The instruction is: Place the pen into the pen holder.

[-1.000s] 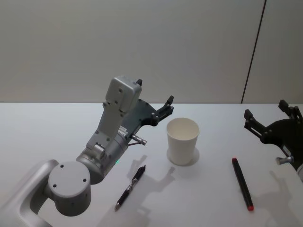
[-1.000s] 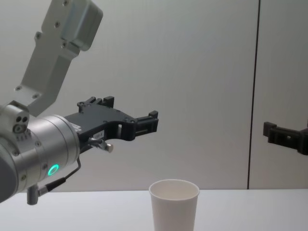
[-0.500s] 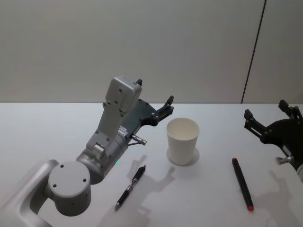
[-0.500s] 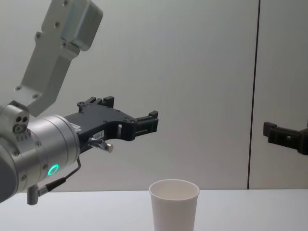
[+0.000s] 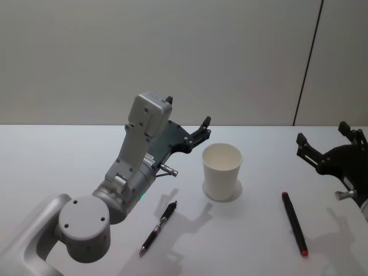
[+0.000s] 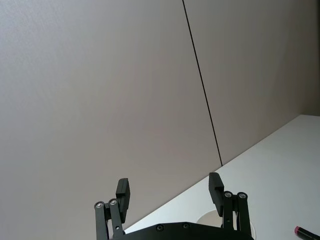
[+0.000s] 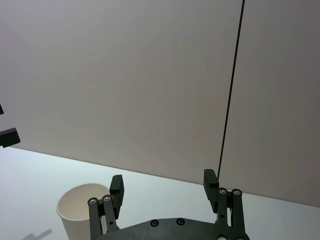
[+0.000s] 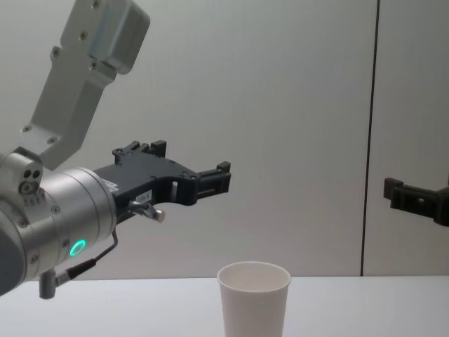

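Right gripper (image 5: 322, 133) is wide open and empty, hovering just past the pen (image 5: 294, 223), which lies flat on the table (image 5: 57, 161), right of the pen holder (image 5: 221, 171). Left gripper (image 5: 187, 110) is open too, raised left of the holder.

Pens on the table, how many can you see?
2. A slim dark pen lies in front of the paper cup, toward the robot's left; a red-tipped black pen lies to its right. None seem hidden.

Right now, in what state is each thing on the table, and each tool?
pen: lying flat on the table, not held.
pen holder: upright, empty.
second pen: lying flat, not held.
left tool: open, empty, above the table.
right tool: open, empty.
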You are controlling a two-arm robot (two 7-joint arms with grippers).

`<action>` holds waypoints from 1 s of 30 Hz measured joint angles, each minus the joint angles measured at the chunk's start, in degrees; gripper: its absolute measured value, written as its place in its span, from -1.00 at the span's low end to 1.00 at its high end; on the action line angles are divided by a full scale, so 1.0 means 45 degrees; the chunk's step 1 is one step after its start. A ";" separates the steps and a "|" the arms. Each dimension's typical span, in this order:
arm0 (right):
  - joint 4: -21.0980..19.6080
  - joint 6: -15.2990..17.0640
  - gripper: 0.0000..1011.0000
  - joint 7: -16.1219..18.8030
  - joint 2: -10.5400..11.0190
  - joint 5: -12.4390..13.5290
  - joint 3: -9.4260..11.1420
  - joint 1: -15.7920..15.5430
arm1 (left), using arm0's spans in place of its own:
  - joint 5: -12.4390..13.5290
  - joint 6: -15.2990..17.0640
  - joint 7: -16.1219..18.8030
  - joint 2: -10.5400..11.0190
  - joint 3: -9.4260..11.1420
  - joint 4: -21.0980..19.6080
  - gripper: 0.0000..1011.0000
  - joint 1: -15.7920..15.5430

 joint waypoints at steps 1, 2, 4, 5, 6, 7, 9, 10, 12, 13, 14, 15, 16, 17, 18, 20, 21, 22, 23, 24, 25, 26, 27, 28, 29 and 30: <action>0.0000 0.0000 0.98 0.0000 0.0000 0.0000 0.0000 0.0000 | 0.0000 0.0000 0.0000 -0.0001 0.0000 0.0001 0.99 0.0000; 0.0000 0.0000 0.98 0.0000 0.0000 0.0000 0.0000 -0.0001 | 0.0000 0.0000 0.0000 -0.0001 0.0001 0.0000 0.99 0.0000; 0.0000 0.0000 0.98 0.0000 0.0000 0.0000 0.0000 -0.0001 | 0.0000 0.0000 0.0000 0.0000 0.0000 0.0000 0.99 0.0000; 0.0000 0.0000 0.98 0.0000 0.0001 0.0000 0.0000 -0.0001 | 0.0000 0.0001 0.0000 0.0000 0.0000 0.0000 0.99 0.0001; 0.0000 0.0000 0.98 0.0000 0.0000 0.0000 0.0000 0.0000 | 0.0000 0.0000 0.0000 0.0000 0.0000 0.0000 0.99 0.0000; 0.0000 0.0000 0.98 0.0000 0.0000 0.0000 0.0000 0.0000 | 0.0000 0.0000 0.0000 0.0000 0.0000 0.0000 0.99 0.0000; 0.0000 0.0000 0.98 0.0000 0.0000 0.0000 0.0000 0.0000 | 0.0000 0.0000 0.0000 0.0000 0.0001 0.0000 0.99 0.0001; 0.0000 0.0000 0.98 0.0000 0.0000 0.0000 0.0000 -0.0001 | 0.0000 0.0000 0.0001 0.0000 0.0000 0.0000 0.99 0.0001; 0.0000 0.0000 0.98 0.0000 0.0000 0.0000 -0.0001 0.0000 | 0.0000 0.0000 0.0001 0.0000 0.0000 0.0000 0.99 0.0000; 0.0000 0.0000 0.98 0.0001 -0.0001 0.0000 0.0000 0.0000 | 0.0000 0.0000 0.0001 -0.0001 0.0000 0.0000 0.99 0.0000; 0.0000 0.0002 0.98 0.0001 -0.0003 0.0000 0.0000 -0.0001 | 0.0000 0.0000 0.0000 0.0000 0.0000 0.0000 0.99 0.0001; 0.0000 0.0007 0.98 0.0001 -0.0006 0.0000 -0.0001 0.0000 | 0.0000 0.0000 0.0000 0.0000 0.0000 0.0000 0.99 0.0000; 0.0000 0.0015 0.98 0.0001 -0.0008 0.0000 0.0000 0.0000 | 0.0000 0.0000 0.0000 0.0000 0.0000 0.0000 0.99 0.0000; 0.0001 0.0027 0.98 0.0001 -0.0012 -0.0002 0.0000 0.0002 | 0.0000 0.0000 0.0000 0.0000 0.0000 0.0000 0.99 0.0000; 0.0000 0.0063 0.98 -0.0005 -0.0021 -0.0008 0.0000 0.0005 | 0.0000 0.0000 0.0000 0.0000 0.0000 0.0000 0.99 0.0000; -0.0014 0.0184 0.98 -0.0064 -0.0046 -0.0035 -0.0002 0.0015 | 0.0000 0.0000 0.0000 -0.0001 0.0000 0.0000 0.99 0.0000; -0.0014 0.0184 0.98 -0.0064 -0.0046 -0.0035 -0.0002 0.0015 | 0.0000 0.0000 0.0000 -0.0001 0.0000 0.0000 0.99 0.0000; -0.0027 0.0265 0.98 -0.0104 -0.0064 -0.0056 -0.0008 0.0020 | 0.0000 0.0000 0.0001 -0.0001 0.0000 0.0000 0.99 0.0000; -0.0033 0.0337 0.98 -0.0141 -0.0079 -0.0071 -0.0011 0.0023 | 0.0000 0.0000 0.0001 -0.0001 0.0001 0.0000 0.99 0.0000; -0.0053 0.0461 0.98 -0.0206 -0.0103 -0.0105 -0.0020 0.0030 | 0.0000 0.0000 0.0000 0.0000 0.0001 0.0000 0.99 0.0000; -0.0053 0.0461 0.98 -0.0206 -0.0103 -0.0105 -0.0020 0.0030 | 0.0000 0.0000 0.0001 -0.0001 0.0000 0.0000 0.99 0.0000; -0.0071 0.0585 0.98 -0.0274 -0.0132 -0.0140 -0.0030 0.0037 | 0.0000 0.0000 0.0001 0.0000 0.0000 0.0000 0.99 0.0000; -0.0078 0.0675 0.98 -0.0319 -0.0146 -0.0168 -0.0037 0.0040 | 0.0000 0.0000 0.0001 -0.0001 0.0000 0.0000 0.99 0.0000; -0.0088 0.0831 0.98 -0.0400 -0.0178 -0.0212 -0.0052 0.0051 | 0.0000 0.0000 0.0000 -0.0001 0.0000 0.0000 0.99 0.0000; -0.0096 0.0909 0.98 -0.0439 -0.0200 -0.0233 -0.0062 0.0059 | 0.0000 0.0000 0.0001 0.0000 0.0000 0.0000 0.99 0.0000; -0.0107 0.1066 0.98 -0.0514 -0.0236 -0.0277 -0.0075 0.0070 | 0.0000 0.0000 0.0000 0.0000 0.0000 0.0000 0.99 0.0000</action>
